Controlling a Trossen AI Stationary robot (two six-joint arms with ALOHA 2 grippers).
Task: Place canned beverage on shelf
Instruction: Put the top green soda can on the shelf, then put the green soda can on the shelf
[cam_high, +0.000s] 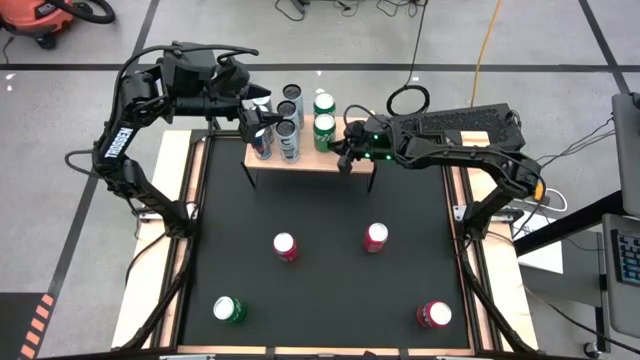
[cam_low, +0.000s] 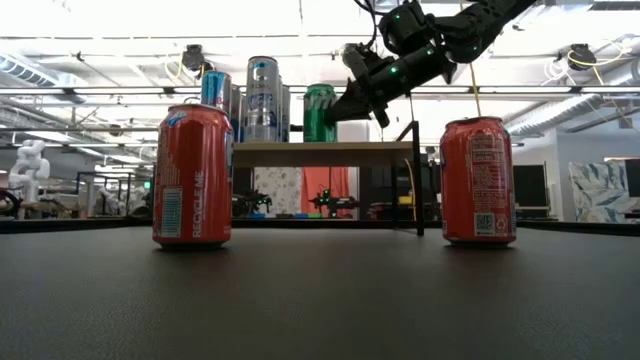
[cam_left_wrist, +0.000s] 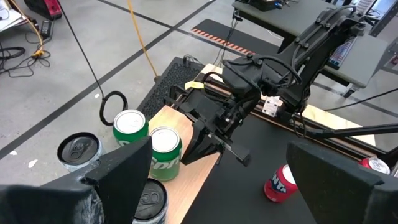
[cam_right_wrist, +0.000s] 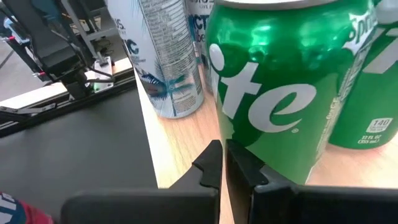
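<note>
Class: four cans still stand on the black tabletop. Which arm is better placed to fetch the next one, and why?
Probably the right. Its right gripper sits shut and empty beside the green can on the shelf, and a red can stands on its side. The left gripper hangs over the shelf's other end.

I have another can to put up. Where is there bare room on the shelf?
The shelf's right end, beside the front green can, is bare wood, though the right end effector sits there now, shut. The left and middle are crowded with cans, and the left end effector hangs over them.
</note>
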